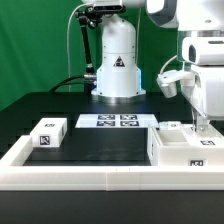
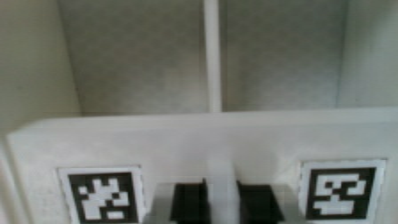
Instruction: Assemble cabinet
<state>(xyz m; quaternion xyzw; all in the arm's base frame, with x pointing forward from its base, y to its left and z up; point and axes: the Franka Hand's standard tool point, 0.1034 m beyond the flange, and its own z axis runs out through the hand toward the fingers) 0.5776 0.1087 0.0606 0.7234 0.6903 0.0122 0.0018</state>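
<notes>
Beneath the pincer [image 1: 203,128]: cabinet shell [image 1: 182,152], positioning stage

Fingers [image 2: 187,200] nearly together at its tagged wall; pinching or not, cannot tell. Drawer block [image 1: 48,133] well apart from pincer, across tabletop [image 1: 100,150]. Likely next: release the shell, then fetch block.

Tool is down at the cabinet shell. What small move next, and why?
Probably open the tool at the tagged wall of the cabinet shell and let it go: its fingers sit at that wall, grip unclear, and the drawer block lies apart, not yet fitted.
</notes>
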